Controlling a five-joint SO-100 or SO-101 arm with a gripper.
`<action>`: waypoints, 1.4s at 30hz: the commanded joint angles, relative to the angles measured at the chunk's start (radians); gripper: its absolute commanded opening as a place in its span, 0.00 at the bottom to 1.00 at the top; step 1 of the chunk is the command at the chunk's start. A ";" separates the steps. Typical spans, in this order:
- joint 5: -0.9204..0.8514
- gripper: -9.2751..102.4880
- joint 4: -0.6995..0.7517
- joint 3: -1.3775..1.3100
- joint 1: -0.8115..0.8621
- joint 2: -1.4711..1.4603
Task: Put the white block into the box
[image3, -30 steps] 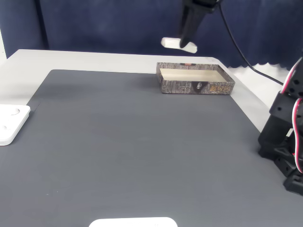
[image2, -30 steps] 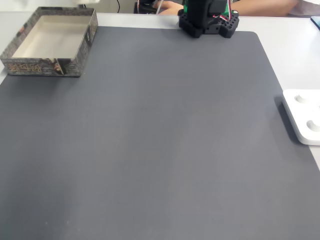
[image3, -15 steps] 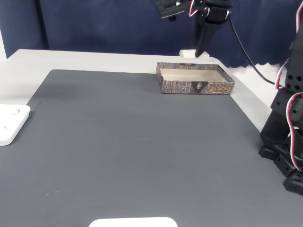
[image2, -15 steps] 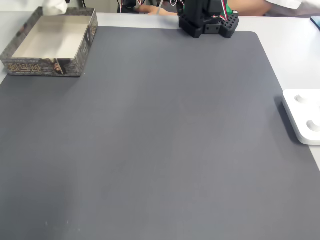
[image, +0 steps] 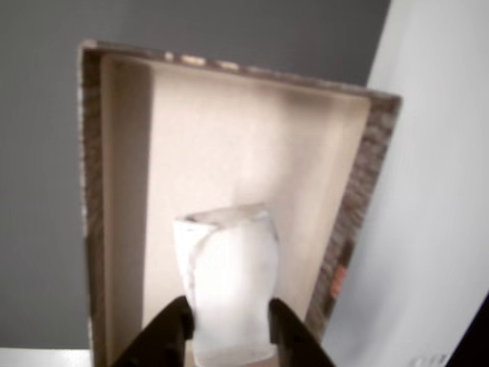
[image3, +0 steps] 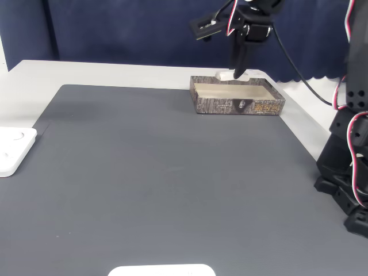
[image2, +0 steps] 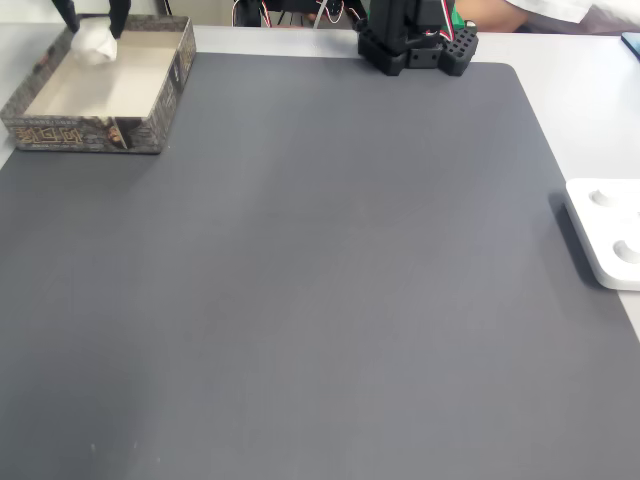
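The end effector (image: 228, 336) is clenched on the white block (image: 227, 294), its two dark fingers (image: 172, 332) pressing the block's lower sides, one on each side, with the block standing out beyond the tips. In the other view the block hangs over the pale beige inside of the box (image: 336, 164), nearer the bottom edge of the picture.

In a fixed view the end effector (image2: 92, 25) sits at the top left corner, its dark fingers flanking the block (image2: 94, 43) above the far end of the box (image2: 85, 135). In another fixed view the end effector (image3: 237, 73) points down from the arm, and the block (image3: 223, 75) shows just at the far rim of the box (image3: 238, 105). The block is held clear of the box floor.

The box rests at the far edge of the dark grey mat (image2: 320, 280) on the counter (image2: 580, 110).
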 commanded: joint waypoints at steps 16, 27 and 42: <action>0.043 0.07 -0.008 -0.115 0.020 -0.066; 0.069 0.14 -0.005 -0.118 0.040 -0.080; 0.081 0.33 -0.057 -0.169 0.044 -0.107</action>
